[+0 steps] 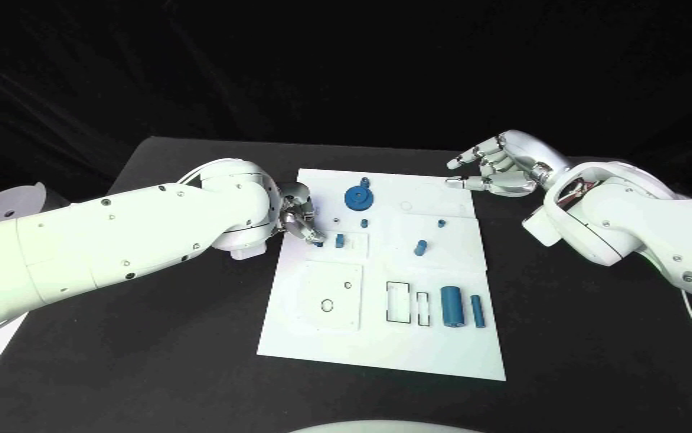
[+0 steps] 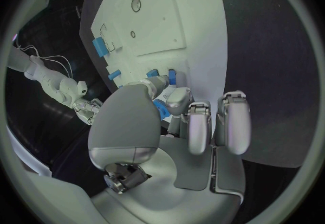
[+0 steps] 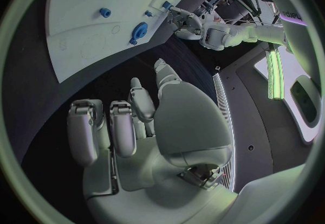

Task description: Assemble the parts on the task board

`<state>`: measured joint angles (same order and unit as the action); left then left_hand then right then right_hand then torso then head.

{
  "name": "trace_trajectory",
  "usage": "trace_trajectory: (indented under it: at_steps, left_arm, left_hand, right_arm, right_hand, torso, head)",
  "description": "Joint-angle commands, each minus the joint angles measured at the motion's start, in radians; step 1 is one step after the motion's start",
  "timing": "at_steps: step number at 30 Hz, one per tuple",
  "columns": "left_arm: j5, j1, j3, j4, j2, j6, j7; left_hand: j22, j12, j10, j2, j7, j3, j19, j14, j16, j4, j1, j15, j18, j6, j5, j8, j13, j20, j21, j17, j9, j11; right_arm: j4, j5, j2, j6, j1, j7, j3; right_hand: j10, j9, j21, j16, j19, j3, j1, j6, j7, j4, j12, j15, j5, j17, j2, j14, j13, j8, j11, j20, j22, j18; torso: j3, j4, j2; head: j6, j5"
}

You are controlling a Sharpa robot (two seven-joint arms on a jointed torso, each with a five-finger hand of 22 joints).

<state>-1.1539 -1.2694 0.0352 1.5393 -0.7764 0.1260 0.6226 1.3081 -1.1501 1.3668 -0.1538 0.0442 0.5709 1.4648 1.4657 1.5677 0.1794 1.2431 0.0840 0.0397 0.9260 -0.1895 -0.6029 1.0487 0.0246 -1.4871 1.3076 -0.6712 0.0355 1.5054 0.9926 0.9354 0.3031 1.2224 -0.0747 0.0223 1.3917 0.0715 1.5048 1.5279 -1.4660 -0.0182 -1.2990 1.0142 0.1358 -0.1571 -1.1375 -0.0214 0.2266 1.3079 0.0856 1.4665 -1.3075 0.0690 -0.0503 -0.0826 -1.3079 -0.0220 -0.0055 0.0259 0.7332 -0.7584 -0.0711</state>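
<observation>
- While the white rectangular task board [image 1: 387, 283] lies flat mid-table in the head view, the left hand [image 1: 300, 215] sits at its left edge, fingers curled beside a small blue block [image 1: 340, 241]. The right hand [image 1: 498, 168] hovers off the board's far right corner, fingers bent, holding nothing. A round blue disc part [image 1: 358, 195] lies near the far edge; two blue cylinders [image 1: 453, 305] lie near the right edge.
- Left wrist view: the left hand [image 2: 177, 109] pinches a small blue piece [image 2: 161, 109] between thumb and fingertips above the task board [image 2: 152, 12].
- Right wrist view: the right hand [image 3: 138, 126] is empty, fingers loosely curled over black table [image 3: 40, 110].
</observation>
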Motion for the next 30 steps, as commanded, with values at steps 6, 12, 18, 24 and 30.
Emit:
trace_trajectory:
  at_steps: [6, 12, 18, 24, 30]
  left_arm:
    - [-0.008, 0.003, 0.001, 0.0, 0.002, 0.041, 0.004]
    - [-0.008, 0.004, 0.002, -0.003, 0.006, 0.052, 0.005]
    - [-0.004, 0.004, 0.002, -0.014, 0.015, 0.06, 0.008]
    - [0.004, 0.004, 0.003, -0.027, 0.025, 0.071, 0.01]
    - [0.011, 0.004, 0.004, -0.034, 0.03, 0.091, 0.013]
  left_hand:
    - [0.156, 0.004, 0.006, 0.006, -0.008, 0.131, 0.066, 0.105, 0.003, -0.124, 0.0, 0.005, -0.014, 0.004, -0.003, -0.007, -0.003, -0.007, -0.005, 0.263, -0.001, 0.001]
    - [0.156, 0.004, 0.007, 0.004, -0.008, 0.132, 0.066, 0.105, 0.003, -0.125, -0.002, 0.005, -0.014, 0.004, -0.004, -0.007, -0.002, -0.007, -0.005, 0.263, 0.0, 0.001]
    - [0.155, 0.003, 0.01, 0.001, -0.009, 0.133, 0.065, 0.105, 0.003, -0.124, -0.01, 0.005, -0.013, 0.008, -0.003, -0.007, -0.002, -0.007, -0.004, 0.263, 0.001, 0.001]
    - [0.156, 0.005, 0.013, 0.0, -0.012, 0.131, 0.065, 0.105, 0.003, -0.12, -0.029, 0.006, -0.014, 0.015, -0.002, -0.008, -0.005, -0.007, -0.005, 0.263, 0.003, 0.002]
    - [0.161, -0.015, 0.028, -0.003, -0.023, 0.101, 0.067, 0.105, 0.003, -0.102, -0.075, 0.011, -0.015, 0.032, 0.001, -0.009, 0.016, -0.009, -0.008, 0.263, 0.01, 0.009]
  right_arm:
    - [0.002, 0.003, 0.001, -0.014, -0.001, -0.008, 0.0]
    - [0.003, 0.003, 0.001, -0.013, -0.001, -0.008, 0.0]
    - [0.003, 0.002, 0.002, -0.012, -0.001, -0.008, 0.0]
    - [0.004, 0.002, 0.002, -0.012, -0.001, -0.008, 0.0]
    - [0.005, 0.002, 0.003, -0.012, -0.001, -0.007, 0.0]
  right_hand:
    - [-0.004, 0.002, -0.004, -0.003, -0.037, 0.007, 0.005, 0.002, 0.0, 0.002, 0.004, -0.002, 0.003, 0.196, -0.009, 0.088, 0.001, -0.002, 0.0, -0.001, -0.138, -0.008]
    - [-0.004, 0.002, -0.004, -0.003, -0.037, 0.007, 0.005, 0.002, 0.0, 0.002, 0.004, -0.002, 0.003, 0.196, -0.009, 0.088, 0.001, -0.002, 0.0, -0.001, -0.138, -0.008]
    - [-0.004, 0.002, -0.004, -0.003, -0.037, 0.007, 0.005, 0.002, 0.0, 0.002, 0.004, -0.002, 0.003, 0.196, -0.009, 0.088, 0.001, -0.002, 0.0, -0.001, -0.138, -0.008]
    - [-0.004, 0.002, -0.004, -0.003, -0.037, 0.007, 0.005, 0.002, 0.0, 0.002, 0.004, -0.002, 0.003, 0.196, -0.009, 0.088, 0.001, -0.002, 0.0, -0.001, -0.138, -0.008]
    - [-0.004, 0.002, -0.004, -0.003, -0.037, 0.007, 0.005, 0.002, 0.0, 0.002, 0.004, -0.002, 0.003, 0.196, -0.009, 0.088, 0.001, -0.002, 0.0, -0.001, -0.138, -0.008]
  torso:
    - [0.0002, -0.0001, 0.0]
    - [-0.0005, 0.0001, 0.0]
    - [0.0, -0.0004, 0.0]
    - [0.0, -0.001, 0.001]
    - [0.0005, -0.0005, 0.0]
  head:
    - [-0.002, 0.0]
    - [-0.003, 0.0]
    - [-0.004, -0.002]
    - [-0.005, -0.001]
    - [-0.007, -0.001]
